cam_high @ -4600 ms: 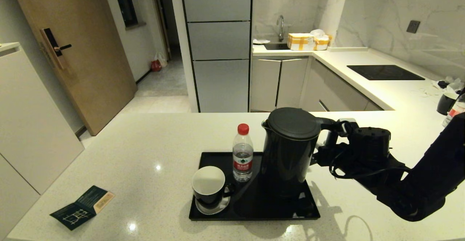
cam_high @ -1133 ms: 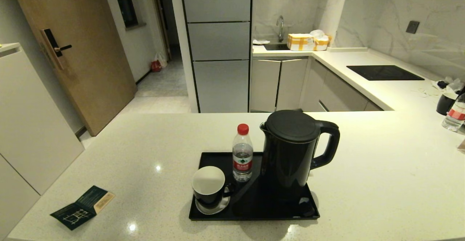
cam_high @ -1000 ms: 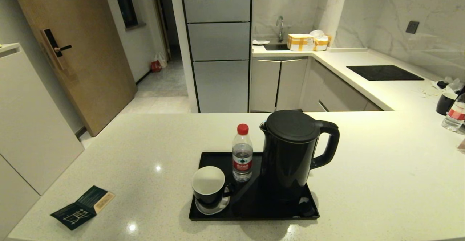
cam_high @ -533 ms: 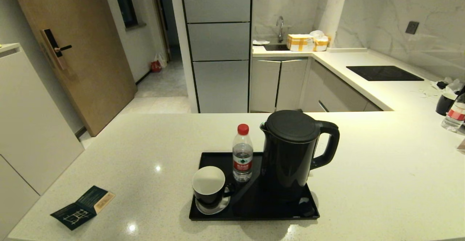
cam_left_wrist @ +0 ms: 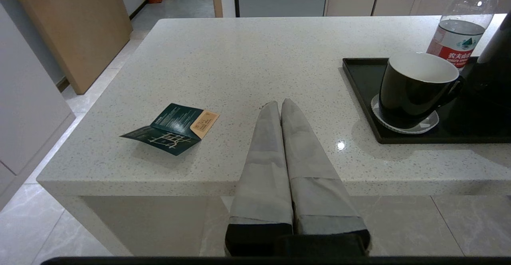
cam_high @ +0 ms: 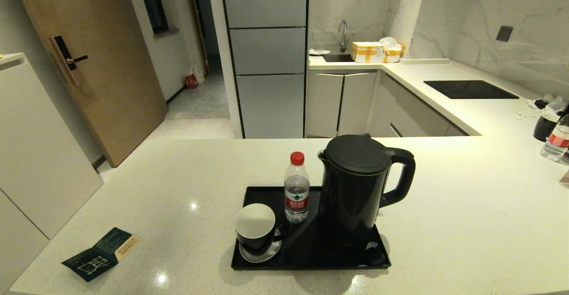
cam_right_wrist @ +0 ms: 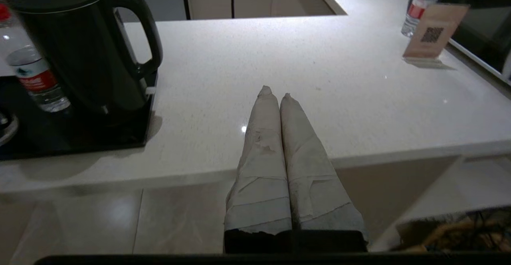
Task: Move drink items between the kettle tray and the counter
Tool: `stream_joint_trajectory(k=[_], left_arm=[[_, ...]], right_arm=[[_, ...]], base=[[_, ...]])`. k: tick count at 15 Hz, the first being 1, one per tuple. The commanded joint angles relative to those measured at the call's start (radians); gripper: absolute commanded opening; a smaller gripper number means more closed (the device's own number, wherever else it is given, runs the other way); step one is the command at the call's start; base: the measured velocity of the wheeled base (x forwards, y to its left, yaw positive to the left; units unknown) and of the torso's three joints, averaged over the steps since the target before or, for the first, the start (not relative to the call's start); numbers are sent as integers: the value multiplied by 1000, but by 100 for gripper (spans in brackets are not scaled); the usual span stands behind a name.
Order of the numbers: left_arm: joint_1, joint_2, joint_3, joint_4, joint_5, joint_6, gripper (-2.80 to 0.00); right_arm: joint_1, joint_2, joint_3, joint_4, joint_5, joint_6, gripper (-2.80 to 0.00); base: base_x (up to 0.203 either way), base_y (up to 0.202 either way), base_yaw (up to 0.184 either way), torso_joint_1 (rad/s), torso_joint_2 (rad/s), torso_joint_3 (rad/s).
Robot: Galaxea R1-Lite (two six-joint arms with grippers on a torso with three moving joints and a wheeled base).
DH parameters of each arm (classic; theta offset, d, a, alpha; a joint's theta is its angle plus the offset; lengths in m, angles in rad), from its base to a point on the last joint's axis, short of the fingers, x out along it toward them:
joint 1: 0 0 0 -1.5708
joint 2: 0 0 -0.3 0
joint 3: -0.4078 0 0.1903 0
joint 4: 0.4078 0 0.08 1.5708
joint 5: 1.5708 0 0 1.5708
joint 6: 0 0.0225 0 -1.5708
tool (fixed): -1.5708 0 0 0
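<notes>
Everywhere speckled counter (cam_high: pixel 466 224) (glossy)

Left end effector (cam_left_wrist: pixel 280 104) and right end effector (cam_right_wrist: pixel 275 93) both have fingers pressed together (nothing held).

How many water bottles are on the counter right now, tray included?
2. One bottle stands on the tray, between the mug and kettle. A second bottle stands on the counter at the far right edge, partly cut off.
</notes>
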Motion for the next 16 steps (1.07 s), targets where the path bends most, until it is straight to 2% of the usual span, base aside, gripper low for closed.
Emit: stream_joint_trajectory(k=[1,2,3,5,7,8,10,11,13,15,16], left_arm=[[0,-2,1,0,0,0,-280],[0,-2,0,0,0,0,-280],[0,-2,1,0,0,0,-280],[0,-2,0,0,0,0,-280],[0,-2,0,0,0,0,-280],[0,-2,0,0,0,0,-280],[0,-2,0,0,0,0,-280],[0,-2,0,0,0,0,-280],[0,-2,0,0,0,0,-280],[0,-2,1,0,0,0,-280],[0,-2,1,0,0,0,-280]], right_arm=[[8,-52,288,-343,8,-28,-280],[9,-56,434,-495,14,-51,-280],[10,-59,551,-594,15,-60,-280],[11,-64,656,-668,21,-33,-280],[13,-68,633,-707,35,1,-280],[12,-68,629,-693,48,-23,-280],[13,-69,636,-676,161,-82,-280],[13,-69,638,-669,160,-102,-280],[13,-69,637,-663,161,-62,-280],[13,-69,638,-593,148,27,-280],[13,-69,638,-608,135,55,-280]], base=[[0,0,0,0,0,0],[0,0,0,0,0,0],[0,0,0,0,0,0],[0,0,0,0,0,0],[0,0,0,0,0,0],[0,0,0,0,0,0],[0,0,0,0,0,0],[0,0,0,0,0,0],[0,0,0,0,0,0],[0,0,0,0,0,0],[0,0,0,0,0,0]])
